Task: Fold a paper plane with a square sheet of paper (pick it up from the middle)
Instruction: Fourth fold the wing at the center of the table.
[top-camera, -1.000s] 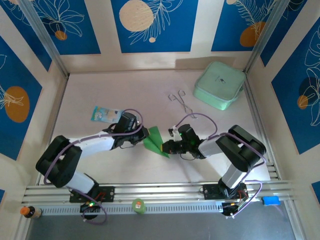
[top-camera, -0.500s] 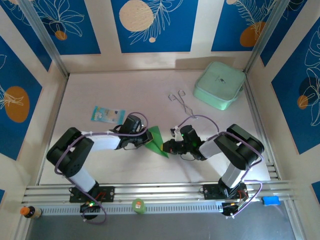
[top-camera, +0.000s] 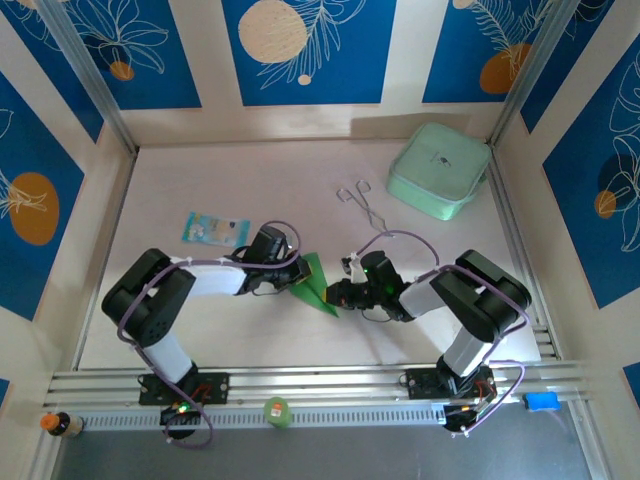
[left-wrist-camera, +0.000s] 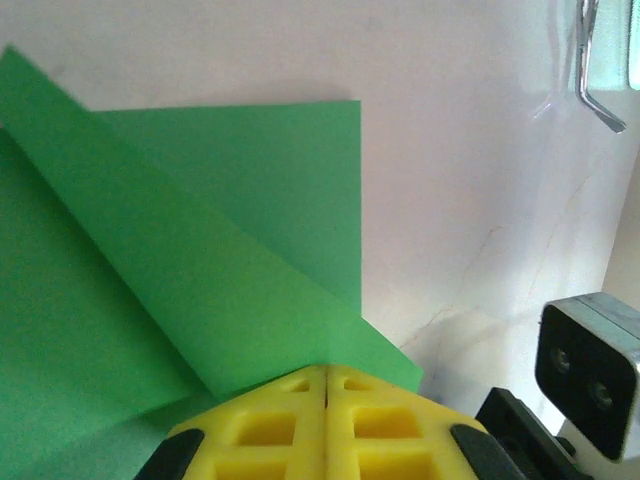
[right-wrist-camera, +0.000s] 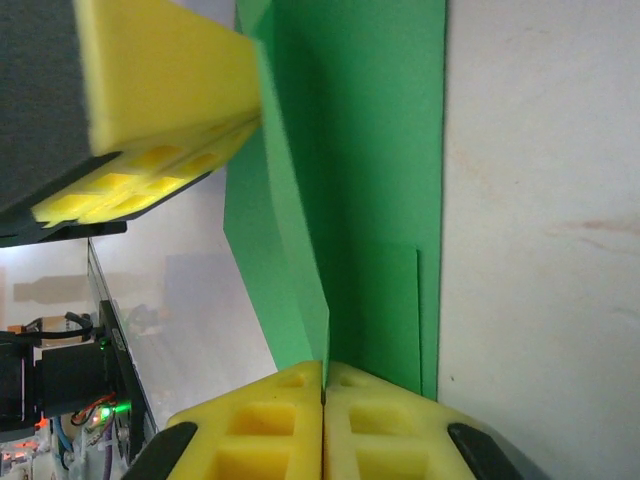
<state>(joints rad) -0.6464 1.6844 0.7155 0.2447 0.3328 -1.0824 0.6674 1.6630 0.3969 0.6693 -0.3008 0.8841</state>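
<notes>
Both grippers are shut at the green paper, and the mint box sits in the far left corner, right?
Not quite: the mint box sits in the far right corner, as the top external view shows. The left gripper and right gripper are shut at the green paper.

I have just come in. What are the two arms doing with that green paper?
Both arms meet in the middle of the table at the square sheet of paper, which is creased into a pointed shape with one flap raised. The left gripper and the right gripper are both shut, but only the right one seems to pinch the paper. It is not a finished plane yet.
</notes>
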